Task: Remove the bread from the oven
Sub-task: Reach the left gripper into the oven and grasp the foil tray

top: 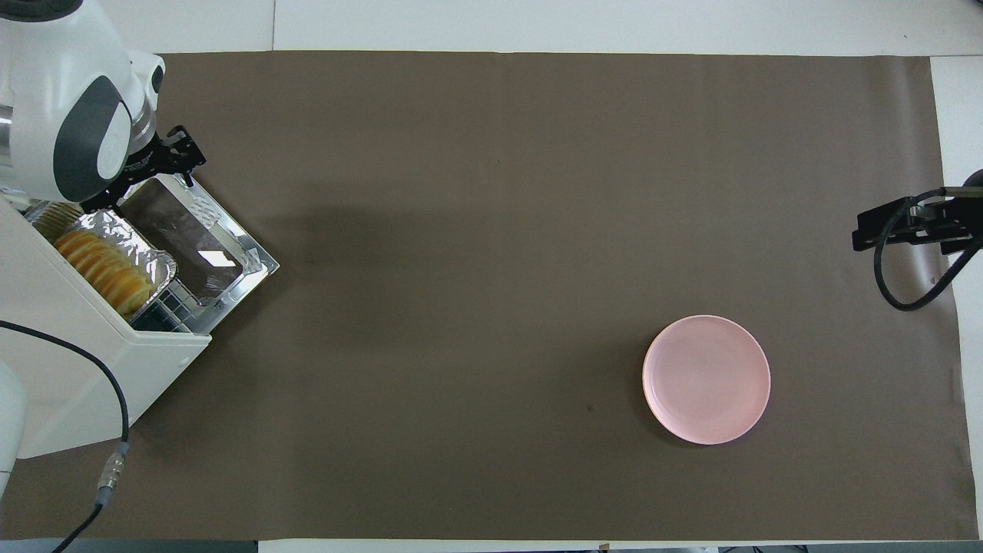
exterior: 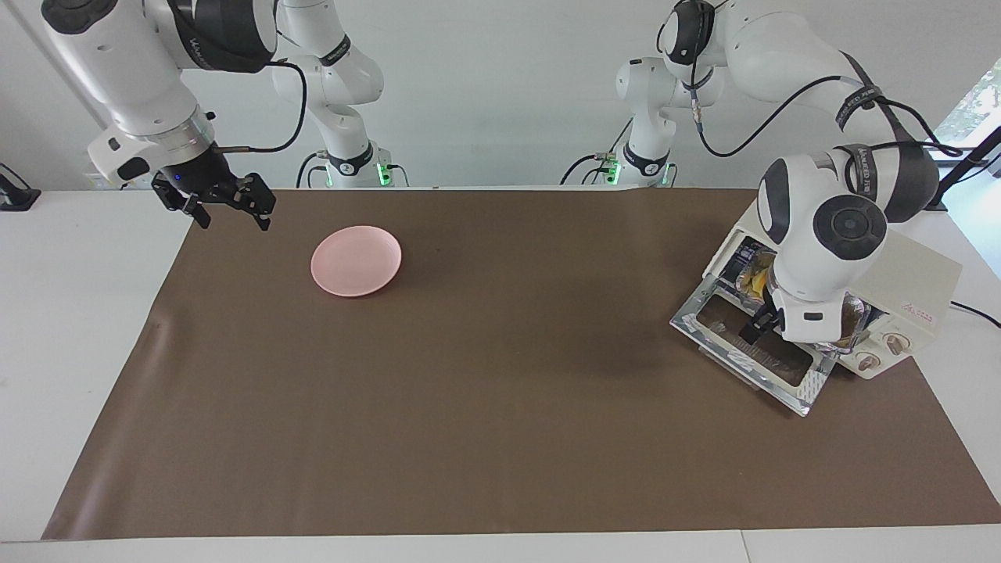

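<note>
The cream-white oven (exterior: 919, 285) stands at the left arm's end of the table, also in the overhead view (top: 69, 369). Its glass door (exterior: 751, 356) (top: 196, 234) lies dropped open. The golden ridged bread (top: 104, 269) lies in a crinkled foil tray (top: 134, 238) on the wire rack at the oven's mouth. In the facing view only a yellow bit of the bread (exterior: 755, 279) shows past the left arm. My left gripper (exterior: 755, 328) (top: 157, 161) hangs low over the open door, just in front of the tray. My right gripper (exterior: 231, 211) (top: 914, 223) is open and empty, waiting over the mat's edge.
A pink round plate (exterior: 356, 260) (top: 706, 379) lies on the brown mat (exterior: 500, 375) toward the right arm's end. The left arm's cable (top: 115, 430) runs off the table's near edge. The left arm's wrist covers much of the oven's opening in the facing view.
</note>
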Controlling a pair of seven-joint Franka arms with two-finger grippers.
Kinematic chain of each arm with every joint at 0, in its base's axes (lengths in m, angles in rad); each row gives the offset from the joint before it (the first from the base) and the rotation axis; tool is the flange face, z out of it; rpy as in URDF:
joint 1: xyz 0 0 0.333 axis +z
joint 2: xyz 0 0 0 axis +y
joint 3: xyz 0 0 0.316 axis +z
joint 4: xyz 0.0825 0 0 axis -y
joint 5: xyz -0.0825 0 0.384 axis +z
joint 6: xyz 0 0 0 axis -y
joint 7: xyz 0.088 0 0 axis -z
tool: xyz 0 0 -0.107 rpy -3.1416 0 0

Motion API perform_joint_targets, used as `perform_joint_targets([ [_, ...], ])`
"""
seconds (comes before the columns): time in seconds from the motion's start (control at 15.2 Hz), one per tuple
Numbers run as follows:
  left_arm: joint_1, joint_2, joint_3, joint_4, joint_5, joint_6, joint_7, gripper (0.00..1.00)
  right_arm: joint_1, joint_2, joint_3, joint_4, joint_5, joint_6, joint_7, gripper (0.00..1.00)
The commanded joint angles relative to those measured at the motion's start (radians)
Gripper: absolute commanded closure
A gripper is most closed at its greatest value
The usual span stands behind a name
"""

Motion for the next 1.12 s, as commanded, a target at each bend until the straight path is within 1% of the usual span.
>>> perform_joint_targets([
  [0.0, -0.008, -0.070, 0.007, -0.169, 0.062, 0.107, -0.036, 0.00, -0.019, -0.026, 0.010, -0.018, 0.013, -0.006, -0.022, 0.00],
  [0.2, 0.006, -0.065, 0.007, -0.193, 0.079, 0.127, -0.057, 0.00, -0.022, -0.027, 0.010, -0.019, 0.013, -0.040, -0.031, 0.00],
  [0.53, 0.018, -0.068, 0.007, -0.218, 0.080, 0.141, -0.070, 0.00, -0.016, -0.035, 0.011, -0.033, 0.013, -0.034, -0.025, 0.00],
  [0.72, 0.018, -0.071, 0.025, -0.268, 0.091, 0.204, -0.131, 0.00, -0.019, -0.035, 0.011, -0.033, 0.013, -0.043, -0.033, 0.00],
  [0.79, 0.018, -0.070, 0.025, -0.270, 0.102, 0.211, -0.140, 0.02, -0.022, -0.035, 0.010, -0.033, 0.013, -0.043, -0.037, 0.00],
  [0.85, 0.020, -0.069, 0.025, -0.269, 0.102, 0.216, -0.140, 0.06, -0.025, -0.035, 0.010, -0.033, 0.013, -0.043, -0.040, 0.00],
  [0.92, 0.021, -0.069, 0.025, -0.268, 0.103, 0.221, -0.140, 0.12, -0.028, -0.033, 0.010, -0.031, 0.013, -0.042, -0.039, 0.00],
  [1.05, 0.021, -0.069, 0.025, -0.268, 0.103, 0.222, -0.140, 0.42, -0.033, -0.033, 0.010, -0.028, 0.013, -0.042, -0.039, 0.00],
])
